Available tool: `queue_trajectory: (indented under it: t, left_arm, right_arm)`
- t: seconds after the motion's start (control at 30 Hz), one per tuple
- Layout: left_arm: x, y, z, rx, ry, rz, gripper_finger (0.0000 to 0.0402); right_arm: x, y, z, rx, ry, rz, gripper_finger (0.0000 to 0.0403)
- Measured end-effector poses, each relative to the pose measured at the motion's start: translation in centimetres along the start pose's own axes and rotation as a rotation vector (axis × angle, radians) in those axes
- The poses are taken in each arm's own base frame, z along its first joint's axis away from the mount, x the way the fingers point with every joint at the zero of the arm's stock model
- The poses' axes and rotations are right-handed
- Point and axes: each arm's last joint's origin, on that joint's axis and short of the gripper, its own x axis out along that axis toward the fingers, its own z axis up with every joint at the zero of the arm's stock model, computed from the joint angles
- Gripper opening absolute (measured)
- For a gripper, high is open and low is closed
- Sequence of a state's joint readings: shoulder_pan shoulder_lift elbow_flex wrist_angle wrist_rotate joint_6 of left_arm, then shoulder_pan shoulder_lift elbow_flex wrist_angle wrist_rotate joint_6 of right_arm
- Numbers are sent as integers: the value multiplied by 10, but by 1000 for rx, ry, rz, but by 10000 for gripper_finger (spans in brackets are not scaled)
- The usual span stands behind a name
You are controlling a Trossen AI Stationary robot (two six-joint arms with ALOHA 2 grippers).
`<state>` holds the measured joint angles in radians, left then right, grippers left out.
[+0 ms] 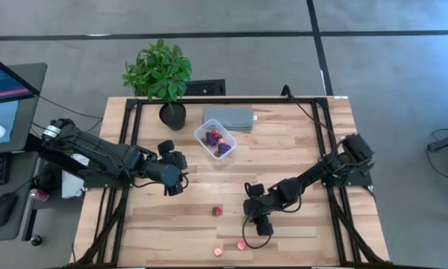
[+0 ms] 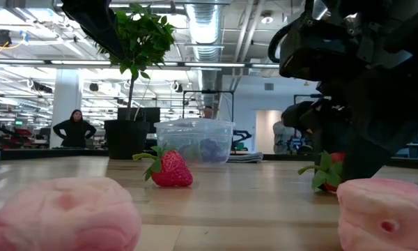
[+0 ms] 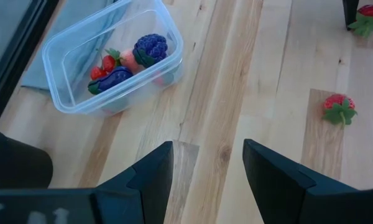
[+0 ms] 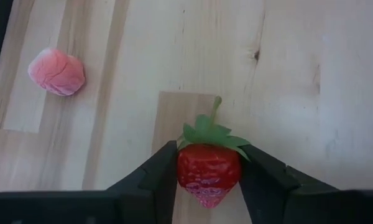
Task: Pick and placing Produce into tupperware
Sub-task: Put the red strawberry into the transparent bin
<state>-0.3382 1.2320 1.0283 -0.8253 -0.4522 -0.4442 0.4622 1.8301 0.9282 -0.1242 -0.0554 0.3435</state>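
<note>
Right claw (image 4: 208,186), arm stretched low over my table's (image 1: 299,149) near edge, fingers clamping a strawberry (image 4: 209,174); left claw (image 3: 208,180) spread, hovering near the tupperware (image 1: 215,140) mid-table.

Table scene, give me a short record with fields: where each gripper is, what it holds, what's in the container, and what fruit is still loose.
right gripper: low at the table's near side, fingers around a red strawberry
left gripper: open, empty, above bare wood left of centre
tupperware: near the table's far edge, holds purple-blue and red pieces
loose on table: one strawberry near the middle; two pale pink pieces by the near edge
other items: potted plant, grey slab
</note>
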Motion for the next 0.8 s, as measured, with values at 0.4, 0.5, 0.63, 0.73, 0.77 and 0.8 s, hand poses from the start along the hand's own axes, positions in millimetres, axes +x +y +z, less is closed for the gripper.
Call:
queue_trajectory:
  t: [0.4,0.5,0.63,0.73,0.77,0.8]
  left_arm:
    - [0,0,0,4,-1,1,186]
    - [0,0,0,5,-1,1,186]
    - [0,0,0,14,-1,1,186]
    - [0,0,0,20,-1,2,186]
    - [0,0,0,23,-1,2,186]
    - [0,0,0,28,-2,2,186]
  right_arm:
    - [-5,-11,3,55,1,-20,171]
    - [-5,-14,5,75,-5,-24,174]
    - [-6,-19,7,105,-16,-34,185]
    - [-12,-22,10,114,-33,-34,186]
    - [-14,-23,13,117,-49,-32,184]
    - [-17,-24,15,120,-59,-34,182]
